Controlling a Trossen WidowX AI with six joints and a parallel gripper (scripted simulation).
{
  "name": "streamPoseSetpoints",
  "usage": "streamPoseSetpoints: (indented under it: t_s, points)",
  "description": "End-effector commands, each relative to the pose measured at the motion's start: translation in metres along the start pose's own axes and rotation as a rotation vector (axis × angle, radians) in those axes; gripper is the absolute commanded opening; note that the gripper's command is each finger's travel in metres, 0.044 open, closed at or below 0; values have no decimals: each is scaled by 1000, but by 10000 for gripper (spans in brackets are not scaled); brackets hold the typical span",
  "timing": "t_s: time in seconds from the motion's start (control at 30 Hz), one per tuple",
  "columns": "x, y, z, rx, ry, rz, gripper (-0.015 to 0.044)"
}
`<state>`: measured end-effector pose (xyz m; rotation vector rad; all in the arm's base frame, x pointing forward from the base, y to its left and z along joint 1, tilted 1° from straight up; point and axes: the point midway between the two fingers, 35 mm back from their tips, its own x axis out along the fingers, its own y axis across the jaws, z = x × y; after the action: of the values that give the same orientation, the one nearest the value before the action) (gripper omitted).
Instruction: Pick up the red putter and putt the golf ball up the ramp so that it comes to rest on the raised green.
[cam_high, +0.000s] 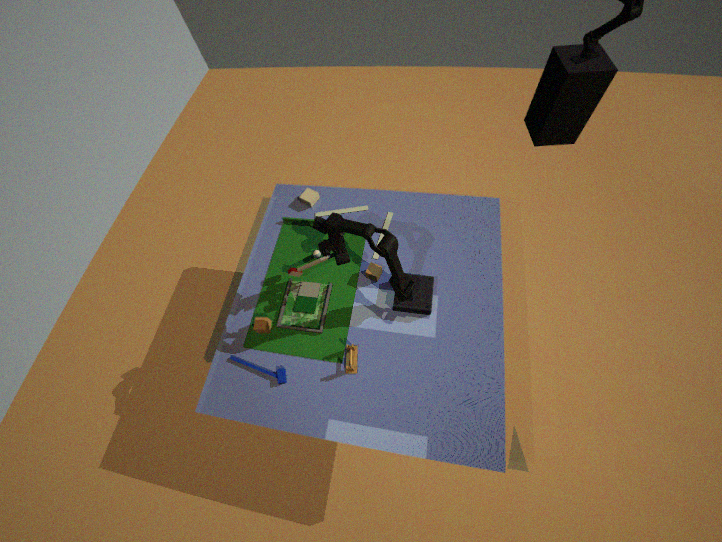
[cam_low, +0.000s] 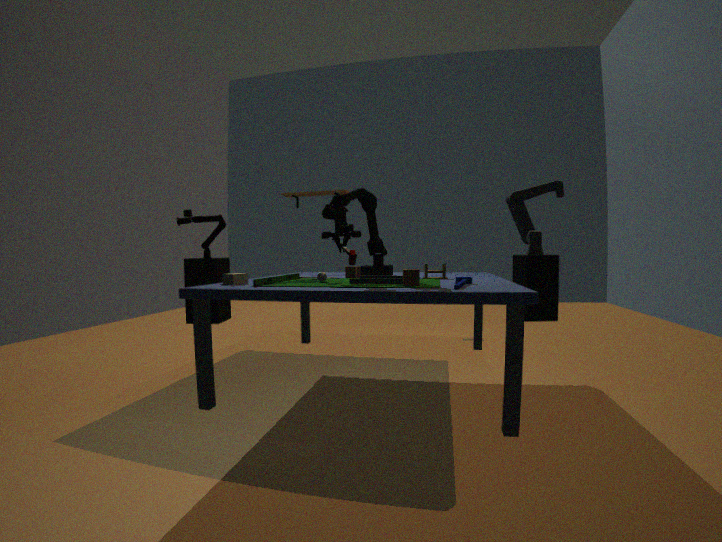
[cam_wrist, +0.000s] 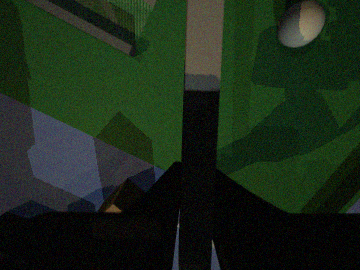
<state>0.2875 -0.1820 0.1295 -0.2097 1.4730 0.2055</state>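
My gripper (cam_high: 331, 254) (cam_low: 342, 248) (cam_wrist: 190, 168) is shut on the putter's handle, over the far part of the green mat. The red putter (cam_high: 312, 265) (cam_wrist: 204, 40) has a pale shaft pointing left and toward the camera in the top view. Its red head (cam_high: 293, 270) (cam_low: 352, 254) hangs above the mat; the head is outside the wrist view. The white golf ball (cam_high: 317, 253) (cam_low: 321, 277) (cam_wrist: 301, 24) rests on the mat beside the shaft, apart from the head in the top view. The grey-framed raised green (cam_high: 305, 305) with its ramp lies nearer the camera, without a ball.
The green mat (cam_high: 338, 344) has a low wall at its far end. An orange block (cam_high: 262, 324) stands on its left. A blue mallet (cam_high: 256, 367) and a wooden stand (cam_high: 351, 358) lie nearer. A tan block (cam_high: 373, 270), a cream block (cam_high: 309, 197) and two pale strips surround the arm's side.
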Motion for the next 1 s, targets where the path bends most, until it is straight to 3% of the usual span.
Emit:
streamPoseSetpoints:
  t_s: [0.0, 0.53, 0.97]
  points:
    - [-6, -21, -16, 91, 1, -15, 0]
    - [-20, -84, -94, 426, 58, -51, 0]
    - [4, -88, -99, 441, 61, -53, 0]
